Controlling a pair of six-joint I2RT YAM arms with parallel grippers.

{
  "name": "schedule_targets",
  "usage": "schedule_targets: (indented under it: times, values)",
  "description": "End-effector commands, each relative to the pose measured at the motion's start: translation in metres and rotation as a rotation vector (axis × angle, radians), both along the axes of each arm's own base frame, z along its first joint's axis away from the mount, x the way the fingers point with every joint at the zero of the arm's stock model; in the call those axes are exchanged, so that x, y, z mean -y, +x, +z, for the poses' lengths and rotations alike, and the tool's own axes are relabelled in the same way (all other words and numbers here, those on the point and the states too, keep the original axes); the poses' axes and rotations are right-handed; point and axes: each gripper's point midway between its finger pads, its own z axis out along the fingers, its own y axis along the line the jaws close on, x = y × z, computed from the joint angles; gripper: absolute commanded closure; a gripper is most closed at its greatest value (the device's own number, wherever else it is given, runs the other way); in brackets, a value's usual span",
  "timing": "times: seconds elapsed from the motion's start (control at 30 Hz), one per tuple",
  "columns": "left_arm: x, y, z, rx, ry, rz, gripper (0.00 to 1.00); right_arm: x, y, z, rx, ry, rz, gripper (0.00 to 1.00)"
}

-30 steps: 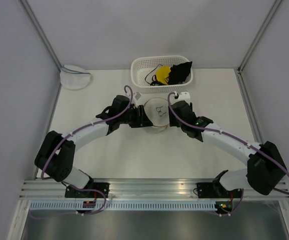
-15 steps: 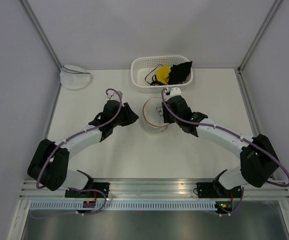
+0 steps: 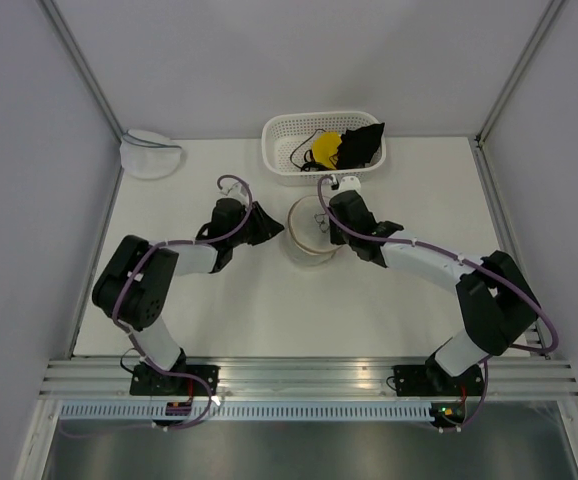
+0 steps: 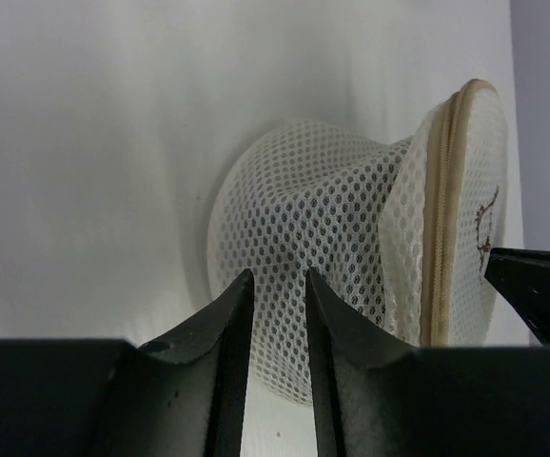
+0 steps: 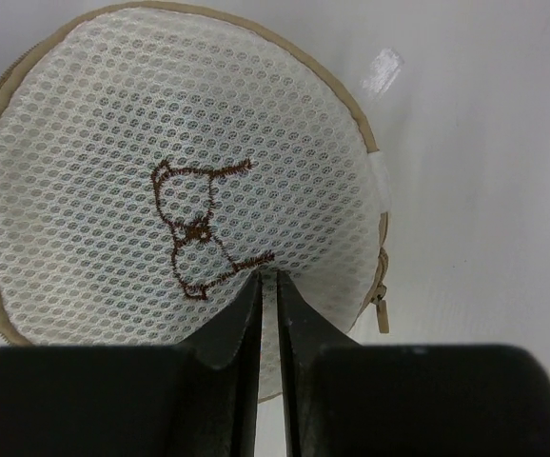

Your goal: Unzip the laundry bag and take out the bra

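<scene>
The laundry bag (image 3: 307, 240), a white mesh dome with a tan zipper rim, lies mid-table. Its flat face with the brown embroidery (image 5: 199, 228) fills the right wrist view. A small tan zipper pull (image 5: 382, 312) hangs at the rim's right side. My right gripper (image 5: 267, 278) is shut on a pucker of that face's mesh. It shows at the bag's right in the top view (image 3: 323, 222). My left gripper (image 4: 277, 278) stands over the mesh dome (image 4: 304, 219), jaws a narrow gap apart with nothing pinched, just left of the bag (image 3: 275, 228). The black bra (image 3: 361, 146) lies in the basket.
A white slotted basket (image 3: 279, 160) stands behind the bag, also holding a yellow round item (image 3: 325, 150). A second white pouch with a grey-blue rim (image 3: 151, 153) lies at the back left corner. Grey walls close in the table on both sides.
The right jaws have closed onto the bag's mesh face. The left gripper pulled away from the bag to the left, then came partway back, and its jaws narrowed.
</scene>
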Motion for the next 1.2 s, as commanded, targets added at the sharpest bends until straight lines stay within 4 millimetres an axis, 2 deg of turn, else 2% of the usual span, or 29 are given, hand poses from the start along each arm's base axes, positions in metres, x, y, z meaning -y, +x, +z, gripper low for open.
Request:
schedule_targets:
  times: [0.0, 0.07, 0.2, 0.33, 0.47, 0.57, 0.67, 0.7, 0.8, 0.87, 0.97, 1.17]
  values:
    - [0.034, 0.008, 0.037, 0.083, -0.174, -0.126, 0.67, 0.000, 0.011, 0.004, 0.028, 0.037, -0.034, 0.85]
    - [0.044, 0.004, 0.042, 0.058, -0.224, -0.172, 0.66, 0.000, 0.010, 0.001, 0.020, 0.038, -0.030, 0.85]
    - [0.053, -0.004, 0.037, -0.002, -0.250, -0.215, 0.55, 0.001, 0.010, -0.003, 0.009, 0.039, -0.024, 0.83]
    - [0.060, -0.010, 0.018, -0.055, -0.232, -0.244, 0.46, 0.000, 0.008, -0.010, -0.008, 0.047, -0.021, 0.81]
    - [0.079, -0.021, 0.012, -0.073, -0.279, -0.311, 0.44, 0.000, 0.008, -0.016, -0.025, 0.054, -0.016, 0.80]
    - [0.089, -0.025, 0.012, -0.076, -0.299, -0.333, 0.49, -0.002, 0.008, -0.017, -0.029, 0.060, -0.008, 0.80]
    - [0.093, -0.027, 0.016, -0.063, -0.307, -0.347, 0.67, -0.001, 0.007, -0.016, -0.027, 0.066, -0.010, 0.80]
    - [0.093, -0.027, 0.019, -0.056, -0.310, -0.349, 0.81, -0.001, 0.007, -0.014, -0.024, 0.066, -0.007, 0.81]
    - [0.092, -0.028, 0.024, -0.038, -0.305, -0.354, 0.98, -0.003, 0.005, -0.008, -0.019, 0.082, 0.009, 0.81]
    - [0.091, -0.029, 0.025, -0.035, -0.302, -0.350, 0.98, -0.014, -0.001, -0.001, -0.030, 0.122, 0.068, 0.78]
    - [0.090, -0.032, 0.030, -0.027, -0.308, -0.352, 0.98, -0.028, -0.011, 0.029, -0.006, 0.199, 0.160, 0.68]
    - [0.090, -0.038, 0.044, -0.002, -0.322, -0.358, 0.98, -0.037, -0.028, 0.084, 0.060, 0.237, 0.237, 0.53]
